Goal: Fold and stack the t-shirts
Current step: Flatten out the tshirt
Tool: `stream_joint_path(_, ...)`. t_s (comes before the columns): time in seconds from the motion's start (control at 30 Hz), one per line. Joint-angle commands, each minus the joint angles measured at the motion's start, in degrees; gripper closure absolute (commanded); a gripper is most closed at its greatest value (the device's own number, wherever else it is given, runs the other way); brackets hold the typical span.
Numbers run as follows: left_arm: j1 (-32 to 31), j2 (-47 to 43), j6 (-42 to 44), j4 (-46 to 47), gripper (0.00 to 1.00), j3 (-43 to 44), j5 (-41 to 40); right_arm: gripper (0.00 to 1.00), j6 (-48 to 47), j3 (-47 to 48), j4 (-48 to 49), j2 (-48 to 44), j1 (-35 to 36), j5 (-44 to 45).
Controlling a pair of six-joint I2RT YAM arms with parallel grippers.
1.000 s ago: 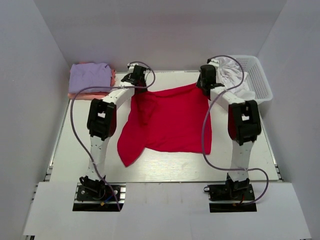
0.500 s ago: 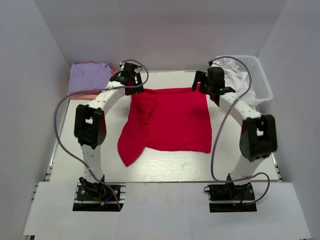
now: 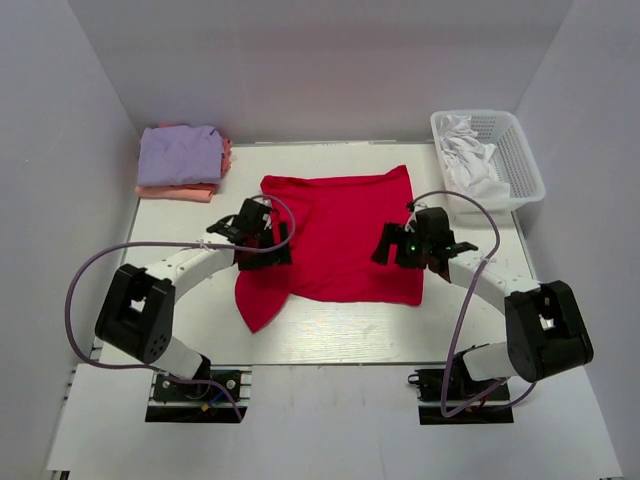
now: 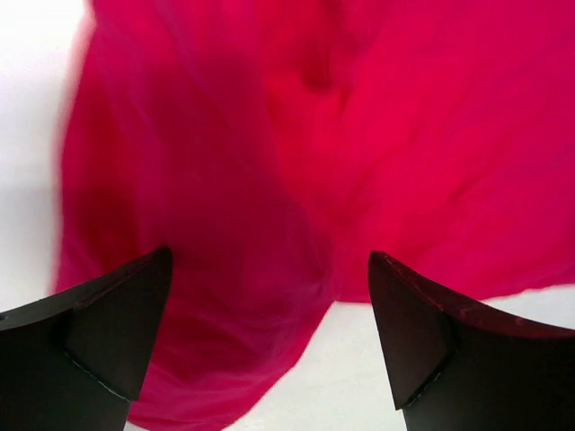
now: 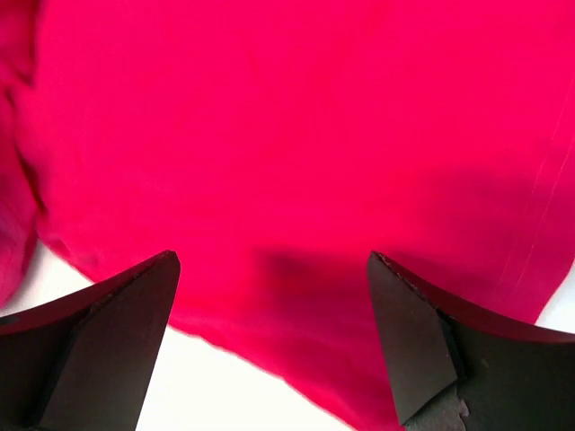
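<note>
The red shirt [image 3: 345, 225] is seen spread flat on the table [image 3: 330, 335], its near edge running side to side, with the left gripper [image 3: 268, 240] poised over its left edge and the right gripper [image 3: 393, 245] over its right, both sets of jaws spread wide and empty
</note>
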Motion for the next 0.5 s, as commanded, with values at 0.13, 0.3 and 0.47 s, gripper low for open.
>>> stream_joint_path(0.13,-2.1,-3.2,-5.6,10.7,0.00,-10.3,5.8,0.10,5.0,-9.0,6.5,-3.3,0.2,-5.4)
stream_joint_path(0.3,-3.2,-4.4,-8.0,11.3,0.00,-16.1,4.6,0.10,7.6,-12.8,3.3,-5.5,-0.1,0.8)
stream_joint_path(0.47,-7.3,-5.5,-11.3,11.3,0.03,-21.4,8.7,0.10,11.2,-19.0,-1.5,-11.2,0.0,2.3)
